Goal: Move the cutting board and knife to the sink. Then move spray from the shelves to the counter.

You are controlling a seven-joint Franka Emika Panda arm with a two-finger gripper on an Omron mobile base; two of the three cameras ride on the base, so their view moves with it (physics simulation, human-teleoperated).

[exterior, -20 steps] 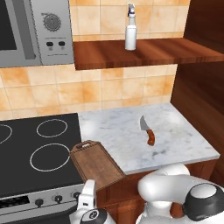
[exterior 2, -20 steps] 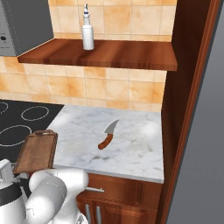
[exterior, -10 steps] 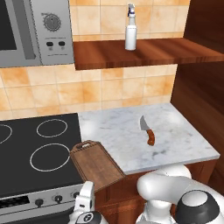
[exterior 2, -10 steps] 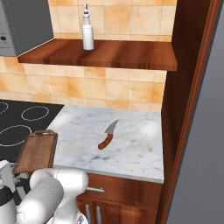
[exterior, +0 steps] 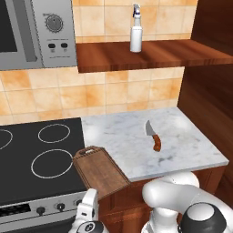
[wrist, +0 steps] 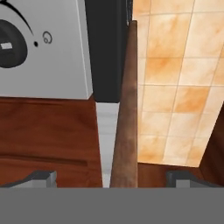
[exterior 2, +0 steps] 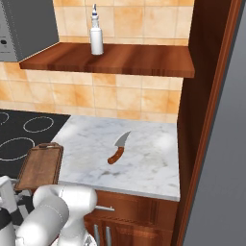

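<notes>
**End effector spread wide at the edge of the cutting board**

You have the marble desk (exterior: 182, 136) running from the black stovetop (exterior: 36, 159) on its left to the dark wooden side wall (exterior 2: 206, 96) on its right, with tiled wall behind. Above the desk's back edge hangs the wooden shelf (exterior: 150, 54), and a grey microwave (exterior: 50, 32) sits just past the shelf's left end.

The cutting board (exterior: 101, 171) lies at the desk's front left corner, angled, with its loop handle pointing toward the back and its front end sticking out past the desk's front edge, right where desk and stovetop meet. In the right base view you see the same board (exterior 2: 41, 166) at that near left corner.

The spray (exterior: 136, 31) stands upright on the shelf, toward its back edge and left of its middle.

The knife (exterior: 154, 135) lies flat near the middle of the desk, well apart from the board, blade toward the back wall and handle toward the front edge.

Your end effector (wrist: 111, 179) is released, fingers wide apart, and in the hand view the board's edge (wrist: 126, 122) runs straight up between the two fingertips, untouched by either one.
</notes>
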